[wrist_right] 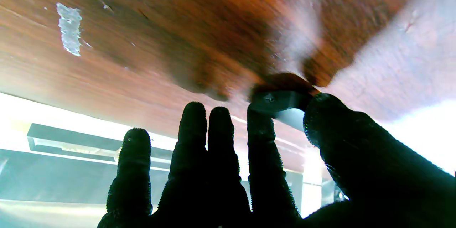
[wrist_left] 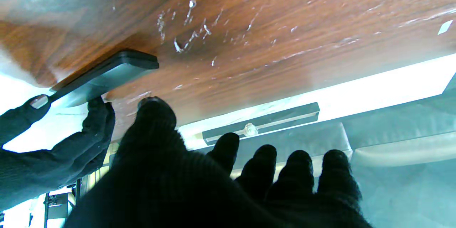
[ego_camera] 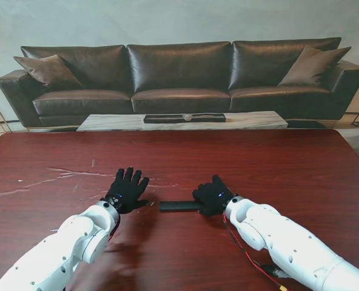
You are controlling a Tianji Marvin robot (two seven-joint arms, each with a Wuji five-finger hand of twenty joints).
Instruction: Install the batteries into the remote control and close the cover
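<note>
Gripping one end of the remote control (ego_camera: 179, 206) between thumb and forefinger, the right hand (ego_camera: 214, 195) holds it low over the table (ego_camera: 258, 163), while the left hand (ego_camera: 127, 189) hovers alongside, spread and empty. No batteries or cover are discernible. Recommended: keep the pinch firm and level, bringing the left hand to steady the free end.

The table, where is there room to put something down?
Lots of the table is bare: the far stretch toward the sofa and both outer sides. It is crowded only in the middle near me, where the left hand, the remote and the right hand line up.
</note>
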